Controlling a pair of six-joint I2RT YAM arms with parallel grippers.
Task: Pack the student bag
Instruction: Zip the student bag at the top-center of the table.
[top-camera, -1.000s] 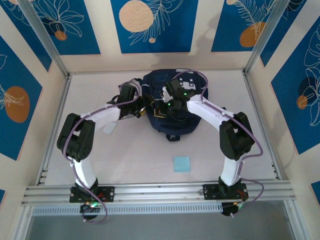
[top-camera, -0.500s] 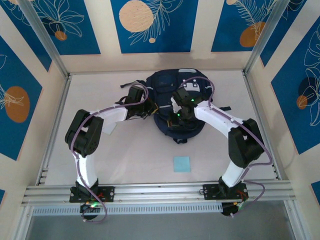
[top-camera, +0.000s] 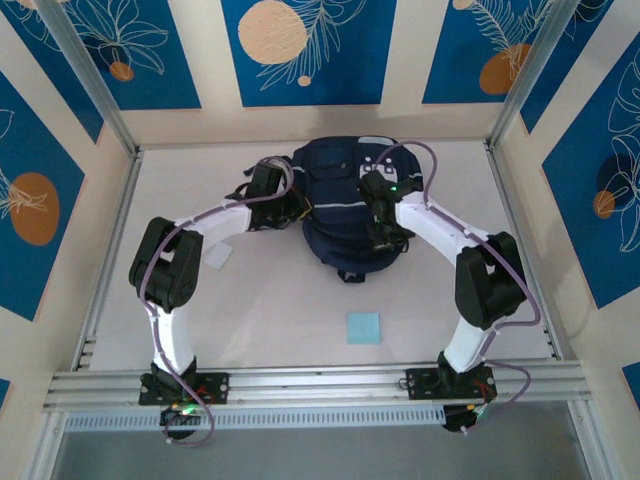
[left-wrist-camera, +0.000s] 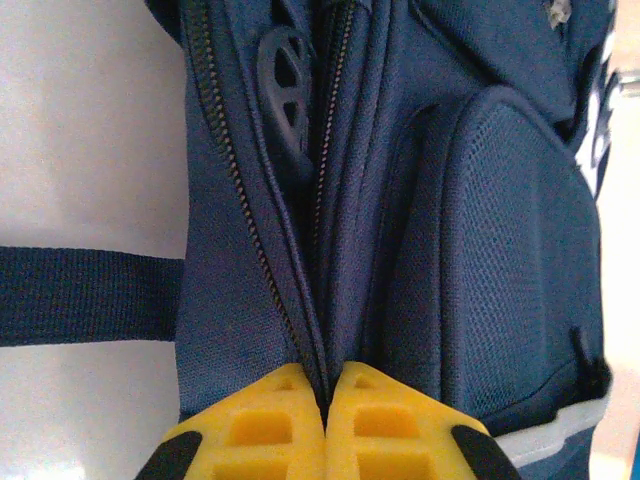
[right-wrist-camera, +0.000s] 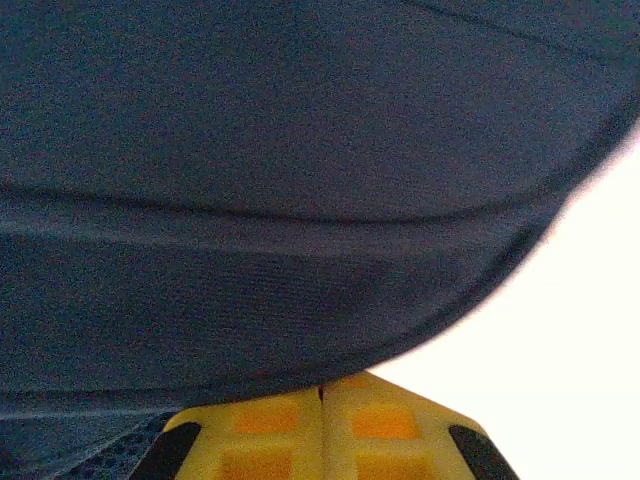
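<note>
Top external view: the student bag (top-camera: 335, 215), a large dark navy fabric backpack with a light grey stripe, lies at the rear centre of the white table (top-camera: 280, 310). Since a second ago the left gripper (left-wrist-camera: 325, 385) has closed, yellow pads together at the bag's zip seam (left-wrist-camera: 262, 240). The right gripper (top-camera: 385, 235), jaws together, has shifted from the bag's middle to its right side. A light blue square note (top-camera: 363, 328) lies well apart in front.

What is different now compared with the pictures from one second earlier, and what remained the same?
The right hand moved from the middle of the student bag to its right side, nearer the arm bases. The left hand closed at the bag's zipper edge; whether it pinches fabric is unclear. The right hand stayed shut, and the bag and the blue note kept roughly their places.
</note>
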